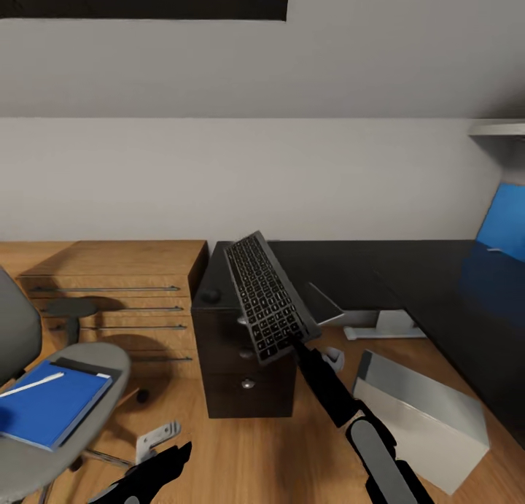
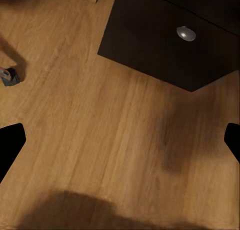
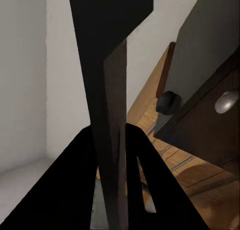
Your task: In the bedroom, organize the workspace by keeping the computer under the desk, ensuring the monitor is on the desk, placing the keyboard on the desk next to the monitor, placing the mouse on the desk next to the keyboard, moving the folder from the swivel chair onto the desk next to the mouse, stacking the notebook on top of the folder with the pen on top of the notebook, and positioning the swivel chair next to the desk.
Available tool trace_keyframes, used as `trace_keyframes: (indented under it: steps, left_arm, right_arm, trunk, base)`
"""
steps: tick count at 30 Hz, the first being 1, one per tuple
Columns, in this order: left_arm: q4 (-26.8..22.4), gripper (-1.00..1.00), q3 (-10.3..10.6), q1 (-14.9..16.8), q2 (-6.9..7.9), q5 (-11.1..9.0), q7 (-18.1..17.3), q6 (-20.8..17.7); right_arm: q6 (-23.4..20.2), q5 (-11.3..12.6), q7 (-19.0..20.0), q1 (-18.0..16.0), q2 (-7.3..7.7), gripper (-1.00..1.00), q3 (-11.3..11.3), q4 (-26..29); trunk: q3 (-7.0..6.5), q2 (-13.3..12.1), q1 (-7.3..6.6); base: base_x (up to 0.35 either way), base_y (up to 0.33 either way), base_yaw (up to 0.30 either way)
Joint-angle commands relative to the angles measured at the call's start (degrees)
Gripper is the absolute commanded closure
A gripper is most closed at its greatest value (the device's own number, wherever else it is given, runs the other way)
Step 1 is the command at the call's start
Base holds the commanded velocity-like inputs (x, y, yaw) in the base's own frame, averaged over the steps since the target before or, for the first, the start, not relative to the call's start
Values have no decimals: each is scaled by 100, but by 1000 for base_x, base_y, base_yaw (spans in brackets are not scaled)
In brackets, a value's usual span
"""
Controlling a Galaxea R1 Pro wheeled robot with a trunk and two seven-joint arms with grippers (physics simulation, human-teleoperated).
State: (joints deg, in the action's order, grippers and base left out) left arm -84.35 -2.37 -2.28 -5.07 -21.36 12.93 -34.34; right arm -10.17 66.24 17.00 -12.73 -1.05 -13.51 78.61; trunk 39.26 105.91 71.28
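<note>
Keyboard (image 1: 270,296), slim, dark grey with black keys: held tilted in the air over the near left end of the black desk (image 1: 364,270), its lower edge clamped by the right gripper (image 1: 297,342); in the right wrist view the keyboard (image 3: 107,90) shows edge-on, pinched between the two black fingers (image 3: 75,190). Mouse (image 1: 210,295), small black lump: on the desk top at 9 o'clock from the keyboard, close to the desk's left edge; also seen in the right wrist view (image 3: 168,103). Desk drawers with silver knobs (image 1: 249,382): directly below the keyboard. Computer (image 1: 423,416), light grey tower: on the wooden floor (image 1: 255,453) at 4 o'clock from the keyboard, partly under the desk. Oak drawer chest (image 1: 109,292): against the wall at 9 o'clock, touching the desk's left side. Swivel chair (image 1: 44,365), grey: at 8 o'clock, well apart from the keyboard, carrying the blue folder (image 1: 47,409), with the notebook (image 1: 87,365) showing beneath its far edge and the whitish pen (image 1: 33,384) on top. Left gripper (image 1: 157,467): low over the floor at 7 o'clock, jaws spread wide and empty; its wrist view shows bare floor (image 2: 100,140) and one drawer knob (image 2: 185,33).
</note>
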Motion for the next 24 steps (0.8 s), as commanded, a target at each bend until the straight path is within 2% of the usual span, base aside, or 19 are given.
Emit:
trace_keyframes:
  steps: [1,6,8,9,10,18,24]
  left_arm:
    - [-11,-100,-4,0,-3,-61,45,-22]
    - [-11,-100,43,0,-1,-61,51,-22]
    - [-11,-100,63,0,-2,-61,52,-21]
    - [-11,-100,67,0,0,-61,52,-21]
    - [-11,-100,77,0,-2,-54,50,-20]
    - [-11,-100,76,0,5,-56,41,-20]
    - [-11,-100,71,0,6,-61,29,-20]
  right_arm:
    - [-43,73,14,-2,35,100,5,3]
    - [-15,78,23,-1,28,100,7,-19]
    - [-15,240,17,-1,27,100,10,-20]
    - [-19,420,15,-1,35,100,13,-21]
    - [-36,914,6,-1,51,100,17,-12]
    - [-38,943,-3,-1,53,100,31,-19]
    - [-38,947,-3,-1,76,100,39,-21]
  trunk:
    - [-14,-39,-26]
    - [-104,-239,-136]
    - [-140,-319,-180]
    - [-158,-360,-202]
    - [-176,-400,-224]
    - [-320,-721,-400]
    - [-427,-961,-531]
  base:
    - [-325,-177,0]
    - [-308,-204,0]
    - [-298,-219,0]
    - [-298,-220,0]
    - [-298,-220,0]
    - [-300,-209,0]
    - [-334,-54,0]
